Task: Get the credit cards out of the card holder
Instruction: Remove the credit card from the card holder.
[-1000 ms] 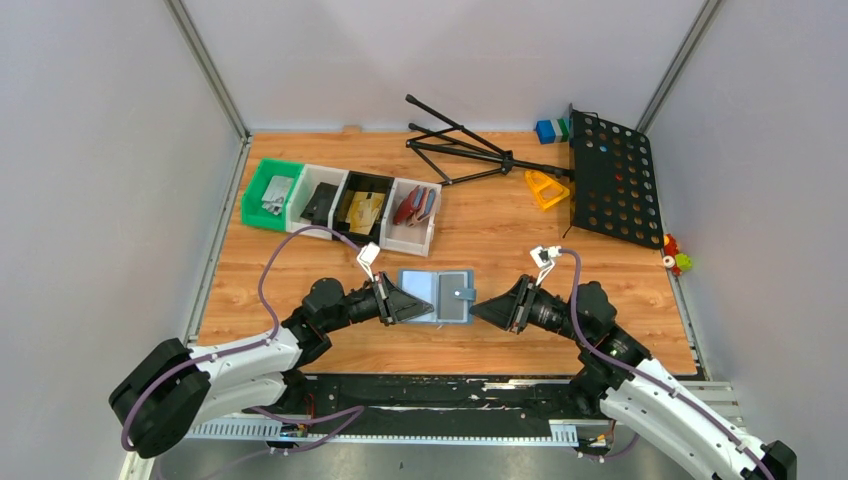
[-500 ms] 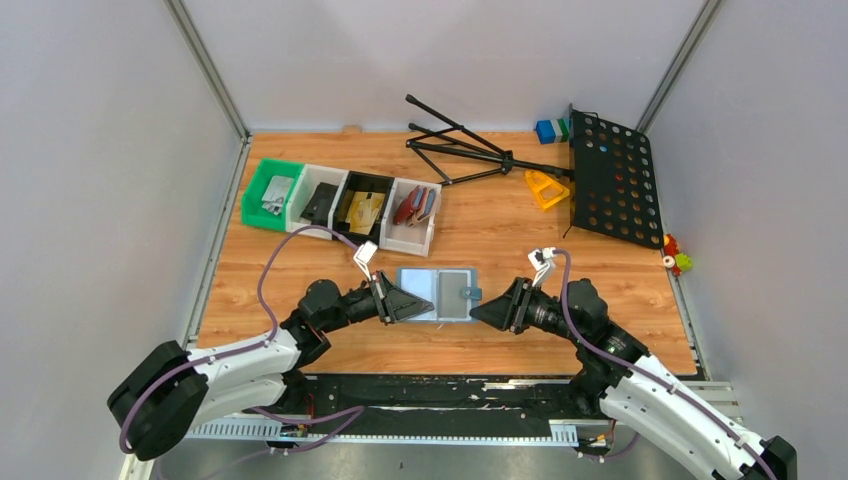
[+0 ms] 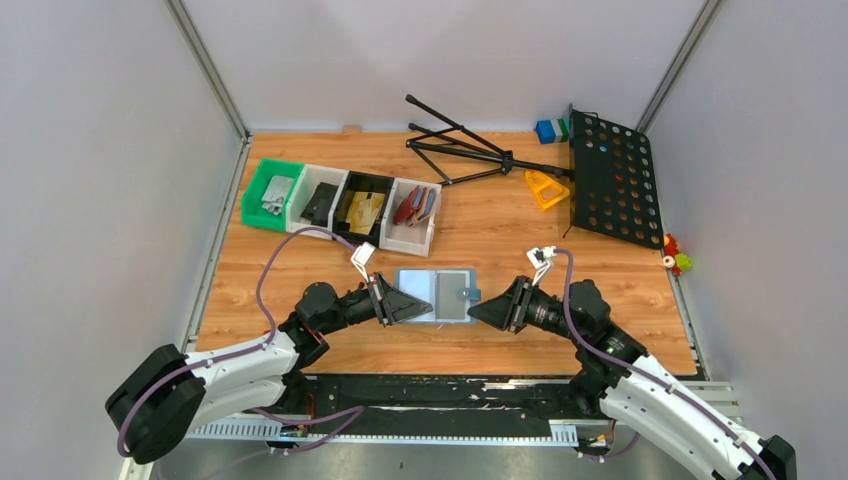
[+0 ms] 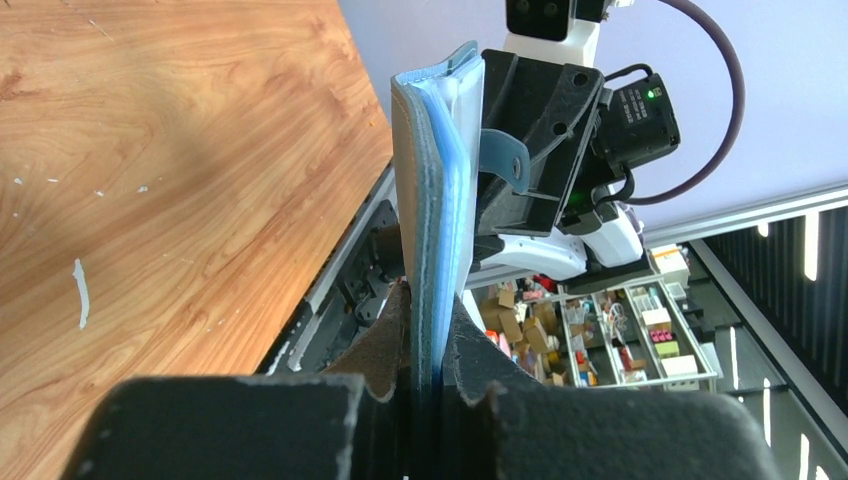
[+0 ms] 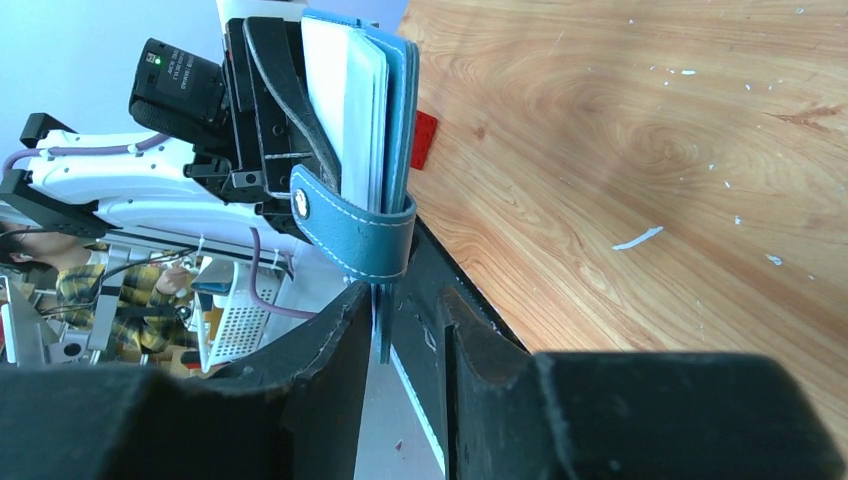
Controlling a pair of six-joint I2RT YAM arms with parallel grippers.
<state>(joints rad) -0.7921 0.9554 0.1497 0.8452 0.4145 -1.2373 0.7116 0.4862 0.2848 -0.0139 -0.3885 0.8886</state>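
The slate-blue card holder (image 3: 436,293) is held open and flat above the table, between my two grippers. Its right half shows a grey card (image 3: 455,292) in a slot. My left gripper (image 3: 424,307) is shut on the holder's left edge, and the left wrist view (image 4: 428,330) shows the edge pinched tight. My right gripper (image 3: 472,308) is open, its fingers on either side of the holder's right edge (image 5: 385,330), below the snap strap (image 5: 350,228). Pale sleeves (image 5: 345,110) show inside the holder (image 5: 398,120).
Four bins stand at the back left: a green bin (image 3: 268,193) and a black bin (image 3: 364,209) hold loose cards, and a white bin (image 3: 412,208) holds the dark red wallet. A folded black stand (image 3: 465,150), a perforated black panel (image 3: 612,180) and small toys (image 3: 547,187) lie at the back right.
The card holder and both grippers have stayed in nearly the same place. The right gripper has opened a little wider at the holder's right edge.
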